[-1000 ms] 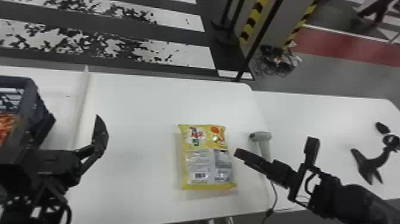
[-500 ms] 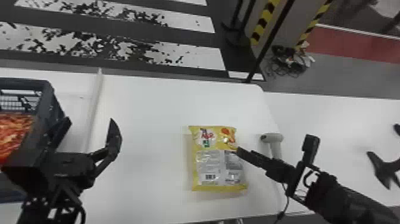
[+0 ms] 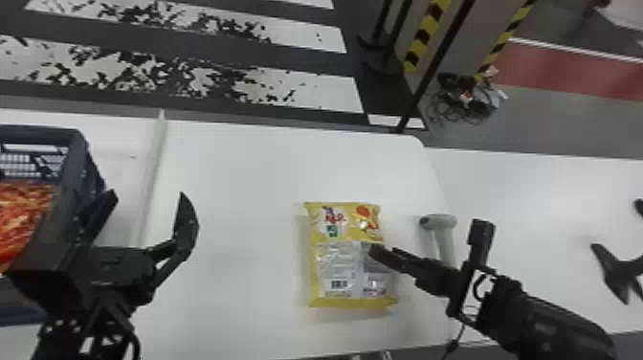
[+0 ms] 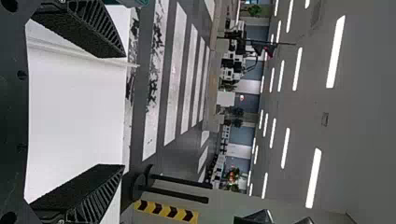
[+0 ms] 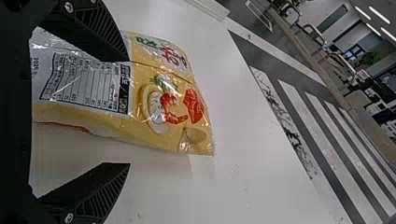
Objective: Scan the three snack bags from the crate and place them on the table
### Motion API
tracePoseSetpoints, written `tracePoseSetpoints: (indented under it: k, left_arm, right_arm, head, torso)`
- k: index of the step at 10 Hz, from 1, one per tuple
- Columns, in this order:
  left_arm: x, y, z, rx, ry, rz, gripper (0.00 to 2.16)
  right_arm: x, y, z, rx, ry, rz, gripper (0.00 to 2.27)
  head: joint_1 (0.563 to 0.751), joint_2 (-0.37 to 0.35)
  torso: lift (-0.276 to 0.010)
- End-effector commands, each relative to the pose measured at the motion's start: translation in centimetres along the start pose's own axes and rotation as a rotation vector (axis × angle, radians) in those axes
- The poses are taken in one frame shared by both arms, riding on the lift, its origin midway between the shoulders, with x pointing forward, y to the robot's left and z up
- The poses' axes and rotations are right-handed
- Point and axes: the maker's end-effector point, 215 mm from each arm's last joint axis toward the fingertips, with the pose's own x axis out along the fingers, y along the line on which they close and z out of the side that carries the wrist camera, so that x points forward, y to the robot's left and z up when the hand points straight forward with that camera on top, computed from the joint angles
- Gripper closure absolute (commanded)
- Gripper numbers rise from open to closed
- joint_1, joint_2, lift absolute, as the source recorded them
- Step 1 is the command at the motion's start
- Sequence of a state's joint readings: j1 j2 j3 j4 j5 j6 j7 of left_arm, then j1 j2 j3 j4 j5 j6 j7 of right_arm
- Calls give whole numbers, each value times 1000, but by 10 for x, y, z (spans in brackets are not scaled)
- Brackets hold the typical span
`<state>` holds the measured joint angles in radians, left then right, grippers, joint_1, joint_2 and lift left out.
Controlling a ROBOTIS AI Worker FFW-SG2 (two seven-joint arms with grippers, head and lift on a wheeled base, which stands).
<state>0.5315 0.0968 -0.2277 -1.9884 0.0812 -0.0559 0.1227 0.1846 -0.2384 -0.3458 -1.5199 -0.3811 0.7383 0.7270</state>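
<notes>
One yellow snack bag (image 3: pixel 347 258) lies flat on the table (image 3: pixel 239 191), its printed label and barcode facing up. My right gripper (image 3: pixel 429 239) is open at the bag's right side, one finger over the bag's edge and the other off to its right. In the right wrist view the same bag (image 5: pixel 173 105) passes beneath the upper finger of my right gripper (image 5: pixel 128 112), nothing held between the two. Open and empty, my left gripper (image 3: pixel 149 206) is by the dark crate (image 3: pixel 72 158), which holds red-orange contents. The left wrist view looks out past the table edge at the striped floor and the room.
A pale handheld scanner (image 3: pixel 442 221) rests just right of the bag, behind my right gripper, with its cable running to the front edge. A raised white strip (image 3: pixel 155 172) runs between crate and bag. A black stand (image 3: pixel 617 268) is at the far right.
The head view has turned left, showing more of the crate. My right gripper has moved left relative to the bag, so one finger now overlaps its edge. The bag stays put on the table.
</notes>
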Motion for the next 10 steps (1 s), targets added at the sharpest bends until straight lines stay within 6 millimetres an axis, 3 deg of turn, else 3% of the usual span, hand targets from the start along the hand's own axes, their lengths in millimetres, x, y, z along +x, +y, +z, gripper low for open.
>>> tracePoseSetpoints:
  k: [1, 2, 3, 4, 7, 8, 10]
  left_arm:
    - [1, -2, 1, 0, -2, -4, 19]
    - [0, -2, 0, 1, 0, -4, 19]
    - [0, -2, 0, 3, 0, -5, 19]
    - [0, -1, 0, 2, -1, -3, 19]
    - [0, -2, 1, 1, -4, -5, 19]
    - [0, -2, 2, 1, -5, -5, 19]
    - [-2, -4, -2, -1, 3, -7, 19]
  right_arm:
    - [5, 6, -9, 8, 34, 27, 380]
    - [10, 11, -16, 25, 68, 49, 1328]
    - [11, 14, -19, 37, 95, 61, 2132]
    - [11, 19, -16, 37, 91, 84, 2243]
    - [-1, 28, -12, 58, 76, 110, 2243]
    - [-13, 37, 5, 69, 31, 130, 2243]
    - [-54, 44, 75, 130, -181, 178, 2243]
  head:
    - [695, -234]
    - [695, -230]
    - [695, -219]
    - [695, -212]
    - [695, -204]
    - [695, -206]
    - [695, -222]
  torso:
    - [-62]
    - [-62]
    - [-62]
    - [-62]
    - [-62]
    - [-62]
    - [-62]
